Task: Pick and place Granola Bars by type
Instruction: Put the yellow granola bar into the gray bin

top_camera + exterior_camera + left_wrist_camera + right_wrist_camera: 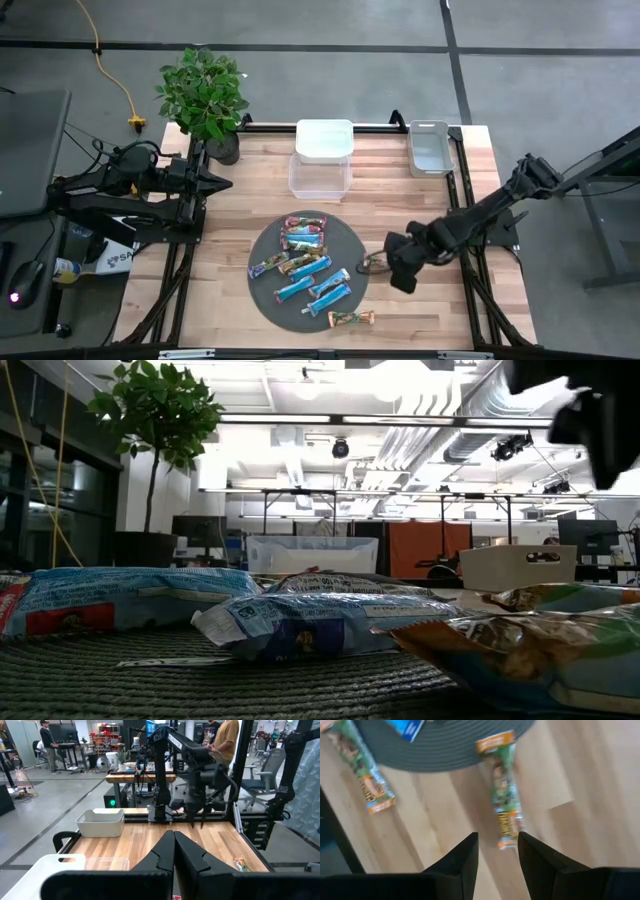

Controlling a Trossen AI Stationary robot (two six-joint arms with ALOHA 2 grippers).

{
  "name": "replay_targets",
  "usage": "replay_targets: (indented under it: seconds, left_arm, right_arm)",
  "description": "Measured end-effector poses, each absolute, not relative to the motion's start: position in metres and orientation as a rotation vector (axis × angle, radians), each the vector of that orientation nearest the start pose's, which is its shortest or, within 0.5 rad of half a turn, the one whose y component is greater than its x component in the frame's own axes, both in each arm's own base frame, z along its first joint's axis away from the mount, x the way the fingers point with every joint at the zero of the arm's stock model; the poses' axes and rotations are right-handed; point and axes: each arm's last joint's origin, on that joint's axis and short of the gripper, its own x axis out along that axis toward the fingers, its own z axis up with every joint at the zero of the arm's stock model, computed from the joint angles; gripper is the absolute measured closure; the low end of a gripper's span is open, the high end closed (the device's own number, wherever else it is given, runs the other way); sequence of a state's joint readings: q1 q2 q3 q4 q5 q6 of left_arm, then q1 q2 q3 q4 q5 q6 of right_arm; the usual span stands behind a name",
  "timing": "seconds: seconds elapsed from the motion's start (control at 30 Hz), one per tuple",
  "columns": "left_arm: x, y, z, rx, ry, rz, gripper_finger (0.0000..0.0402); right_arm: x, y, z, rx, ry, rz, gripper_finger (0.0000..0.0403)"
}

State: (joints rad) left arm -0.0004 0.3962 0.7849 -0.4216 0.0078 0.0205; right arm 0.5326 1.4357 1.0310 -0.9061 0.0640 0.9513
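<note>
- The right arm is seen in the high view stretched from the table's right edge toward the middle, its wrist bent down; the right gripper is held just beside the right rim of the round dark mat.
- In the right wrist view the right gripper's two fingers are seen parted, with nothing between them; a tan-and-green bar lies on the bare wood just ahead of the gap, one end on the mat's edge.
- A second tan-and-green bar is shown in that same view, farther off, lying on the wood past the mat's rim; in the high view it is found at the mat's near edge.
- The left arm is folded back at the table's left side; the left gripper is held near the potted plant, with its fingers pressed together and nothing held.
- Most of the Granola Bars are seen in the high view lying scattered on the mat, blue and red-pink wrappers mixed.
- Two clear bins and a small white bin are shown from above as standing along the table's far edge.
- The low view gives what the others lack: the bars seen side-on, blue wrappers lying flat on the mat's weave.
- People in the room beyond are shown only in the left wrist view.
</note>
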Motion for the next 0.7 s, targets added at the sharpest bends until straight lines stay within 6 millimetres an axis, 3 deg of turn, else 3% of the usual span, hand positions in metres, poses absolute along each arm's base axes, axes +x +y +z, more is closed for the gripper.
replay_targets:
  seconds: [0.43,0.7]
  left_arm:
    - [0.077,0.0,0.351,0.02,0.033,-0.008,0.0401]
    - [0.077,0.0,0.351,0.021,0.033,-0.008,0.0401]
  right_arm:
    - [0.214,0.134,0.187,0.381,1.236,-0.153,0.0277]
    - [0.214,0.128,0.172,0.419,1.224,-0.144,0.0218]
